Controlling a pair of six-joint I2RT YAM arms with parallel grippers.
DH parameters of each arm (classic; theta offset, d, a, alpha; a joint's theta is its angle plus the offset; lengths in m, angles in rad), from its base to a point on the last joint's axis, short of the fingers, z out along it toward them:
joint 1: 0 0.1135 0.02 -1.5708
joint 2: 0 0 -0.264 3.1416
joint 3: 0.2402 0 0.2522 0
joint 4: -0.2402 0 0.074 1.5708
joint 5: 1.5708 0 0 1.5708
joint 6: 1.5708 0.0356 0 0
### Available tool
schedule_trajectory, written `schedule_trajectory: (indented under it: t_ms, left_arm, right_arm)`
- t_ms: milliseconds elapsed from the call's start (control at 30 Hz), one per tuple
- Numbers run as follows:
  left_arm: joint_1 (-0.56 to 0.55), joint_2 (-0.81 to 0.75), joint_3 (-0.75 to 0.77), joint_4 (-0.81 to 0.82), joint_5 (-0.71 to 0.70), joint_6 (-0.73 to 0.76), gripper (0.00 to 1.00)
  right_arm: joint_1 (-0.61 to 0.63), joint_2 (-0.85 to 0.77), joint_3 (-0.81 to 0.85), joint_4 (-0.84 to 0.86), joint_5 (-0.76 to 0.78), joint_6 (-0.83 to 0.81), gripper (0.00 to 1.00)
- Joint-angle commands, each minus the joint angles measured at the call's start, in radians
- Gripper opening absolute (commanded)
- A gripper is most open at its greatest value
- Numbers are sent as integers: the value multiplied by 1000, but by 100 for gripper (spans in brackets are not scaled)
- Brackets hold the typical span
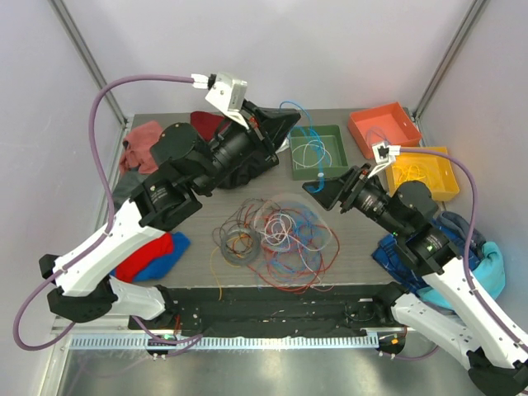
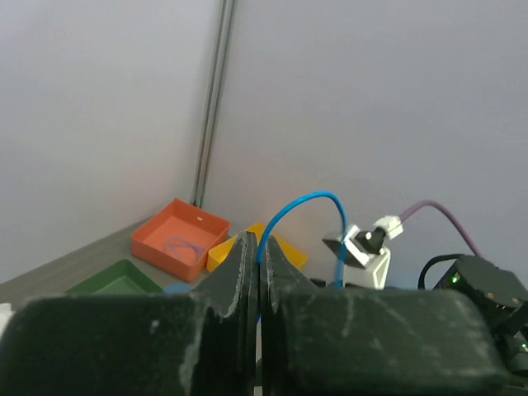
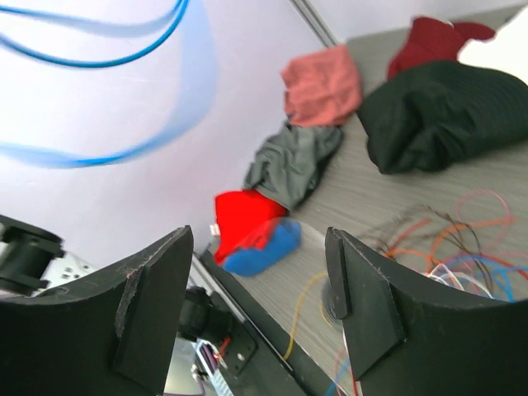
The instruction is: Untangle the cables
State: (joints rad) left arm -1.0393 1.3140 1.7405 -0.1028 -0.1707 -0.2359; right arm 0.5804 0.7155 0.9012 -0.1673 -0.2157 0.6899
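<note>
A tangle of thin cables (image 1: 276, 235) in red, orange, white, blue and grey lies mid-table. My left gripper (image 1: 291, 124) is raised near the green bin (image 1: 294, 157) and is shut on a blue cable (image 1: 299, 111). In the left wrist view that blue cable (image 2: 301, 200) arcs up out of the closed jaws of the left gripper (image 2: 261, 256). My right gripper (image 1: 316, 190) hovers open over the tangle's far right side, nothing between its fingers. The right wrist view shows the right gripper (image 3: 260, 276) open, the blue cable (image 3: 107, 62) blurred above, and the tangle (image 3: 450, 239) at the right.
The green bin holds white cable loops. An orange bin (image 1: 363, 136) and a yellow bin (image 1: 445, 191) stand at the back right. Cloth heaps lie around: pink (image 1: 142, 136), black (image 1: 177, 140), red and blue (image 1: 153, 256), blue (image 1: 487, 264).
</note>
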Motion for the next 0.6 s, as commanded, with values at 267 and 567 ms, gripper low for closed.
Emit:
schedule_trajectory:
  t_ms: [267,567]
  left_arm:
    - [-1,-19,-21,-32,16,-6,0]
    - [-1,-58,-116,-34,-3,-16,0]
  right_arm:
    - [1,0,-25,209,-30,22,73]
    - [2,-19,-50,250,-8,7,73]
